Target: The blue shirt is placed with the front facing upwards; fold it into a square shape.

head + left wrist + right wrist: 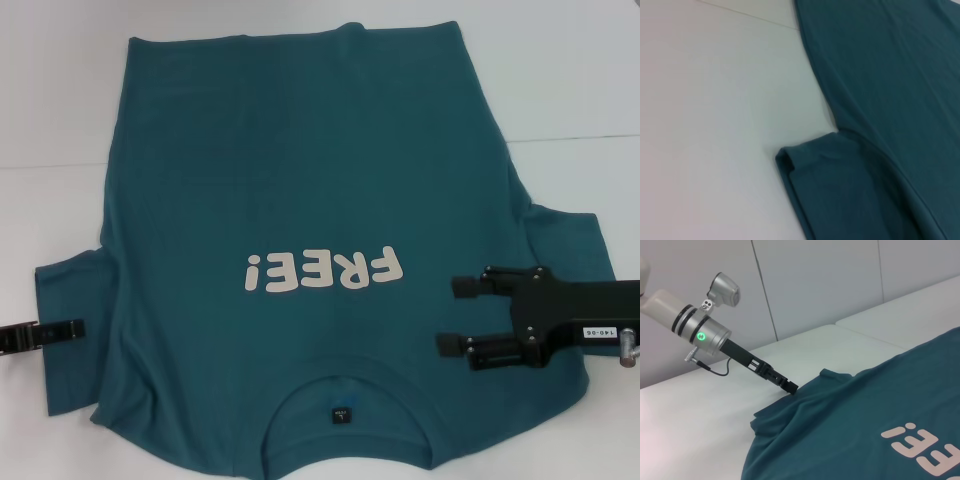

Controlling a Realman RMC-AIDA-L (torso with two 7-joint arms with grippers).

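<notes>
I see blue shirt [300, 200] flat on worktop [60, 150], print up; left claw [78, 328] at 9 o'clock sleeve, grip state can't tell; right claw [450, 316] spread over 4 o'clock shoulder.

Right gripper [453, 317] horizontal, fingers spread apart; left gripper [78, 328] low at the left edge, fingers apart.

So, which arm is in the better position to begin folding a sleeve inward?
Probably left: the left gripper is already at the sleeve edge of the blue shirt, while the right gripper is open above the shoulder area.
</notes>
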